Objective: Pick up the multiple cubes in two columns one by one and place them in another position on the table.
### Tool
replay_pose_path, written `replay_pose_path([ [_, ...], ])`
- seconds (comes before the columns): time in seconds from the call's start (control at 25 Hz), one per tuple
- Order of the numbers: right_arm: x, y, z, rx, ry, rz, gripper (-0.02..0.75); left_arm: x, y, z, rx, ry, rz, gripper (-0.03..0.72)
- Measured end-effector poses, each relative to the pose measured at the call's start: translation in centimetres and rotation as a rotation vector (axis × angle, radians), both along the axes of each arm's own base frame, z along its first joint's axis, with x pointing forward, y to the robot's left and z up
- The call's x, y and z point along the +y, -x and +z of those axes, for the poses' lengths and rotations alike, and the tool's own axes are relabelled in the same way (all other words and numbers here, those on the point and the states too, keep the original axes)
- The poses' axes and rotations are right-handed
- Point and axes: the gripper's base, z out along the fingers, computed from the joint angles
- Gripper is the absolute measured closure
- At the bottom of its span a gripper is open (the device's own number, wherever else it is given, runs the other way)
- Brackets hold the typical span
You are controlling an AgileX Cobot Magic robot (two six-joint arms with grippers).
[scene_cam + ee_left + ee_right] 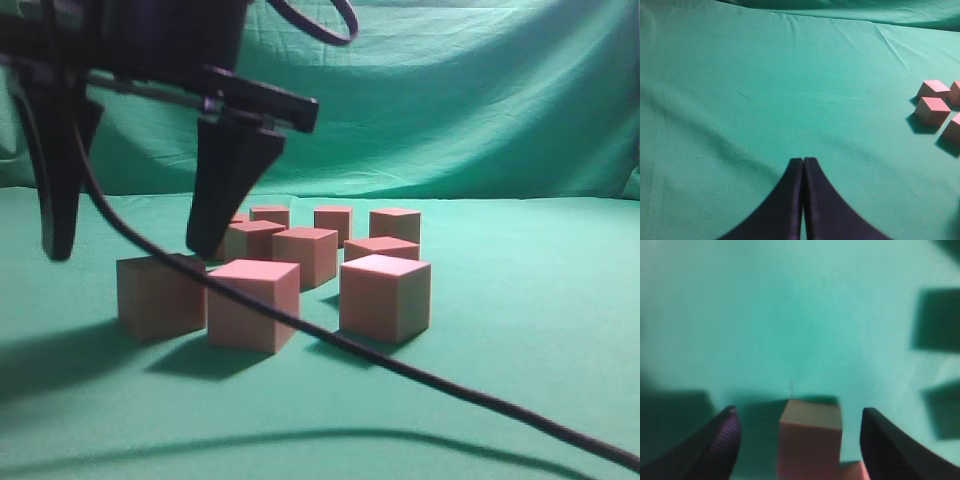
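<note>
Several pinkish-red cubes (385, 297) stand in a loose cluster on the teal-green table (530, 330). The arm at the exterior view's left carries my right gripper (128, 252), open wide, its black fingers hanging down on either side of the front-left cube (160, 295). In the right wrist view this cube (810, 440) sits between the open fingers (799, 412), untouched, with part of another cube (854, 473) at its lower right. My left gripper (803, 161) is shut and empty over bare cloth. Some cubes (932, 110) show at that view's right edge.
A black cable (450, 385) runs from the arm across the front of the table, in front of the front-row cubes. Green cloth backdrop (450, 90) rises behind the table. Bare wrinkled cloth (765, 90) lies ahead of the left gripper.
</note>
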Motion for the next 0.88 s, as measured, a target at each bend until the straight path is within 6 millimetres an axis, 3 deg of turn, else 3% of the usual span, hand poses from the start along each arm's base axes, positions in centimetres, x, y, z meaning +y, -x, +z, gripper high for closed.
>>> replay_pose_path([
  [0.04, 0.2, -0.1, 0.5, -0.008, -0.001, 0.005, 0.251, 0.0, 0.0, 0.0, 0.0, 0.0, 0.0, 0.688],
  [0.6, 0.0, -2.0, 8.4, -0.172, 0.084, 0.004, 0.266, 0.0, 0.0, 0.0, 0.0, 0.0, 0.0, 0.688],
  [0.88, -3.6, -0.5, 16.6, -0.328, -0.041, -0.066, 0.266, 0.0, 0.0, 0.0, 0.0, 0.0, 0.0, 0.688],
])
